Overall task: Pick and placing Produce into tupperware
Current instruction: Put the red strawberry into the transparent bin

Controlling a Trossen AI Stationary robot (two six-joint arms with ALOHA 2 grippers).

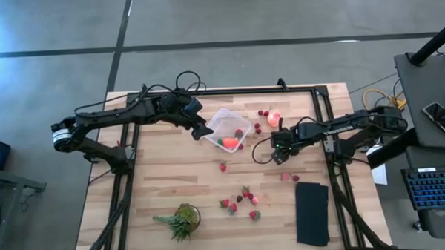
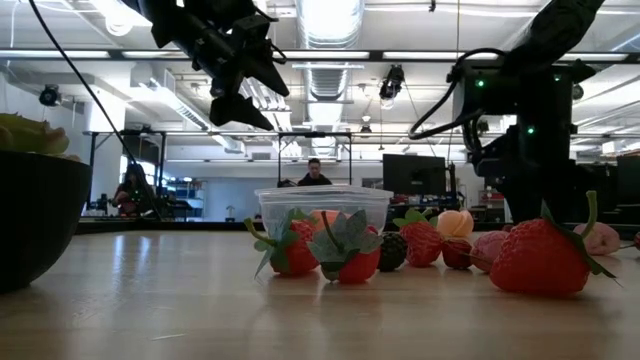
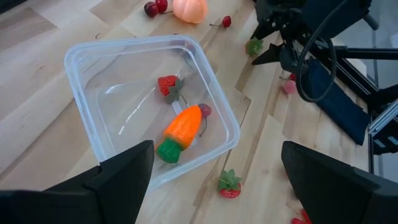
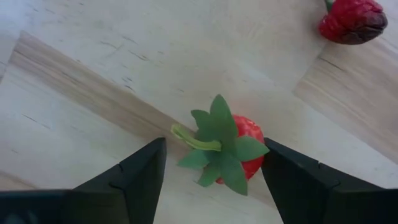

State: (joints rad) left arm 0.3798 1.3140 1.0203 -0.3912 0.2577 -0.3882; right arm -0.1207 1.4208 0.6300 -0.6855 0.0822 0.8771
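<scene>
Both end effectors gape wide: right [image 4: 211, 171] straddling strawberry [image 4: 233, 149], left [image 3: 214, 177] above tupperware [image 3: 87, 118].

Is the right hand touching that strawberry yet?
Apart. The right wrist view shows the right hand open, bare wood between the left finger and the strawberry.

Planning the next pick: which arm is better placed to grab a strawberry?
Right. The right gripper is open with a strawberry between its fingers on the table. The left gripper hovers open over the tupperware.
</scene>
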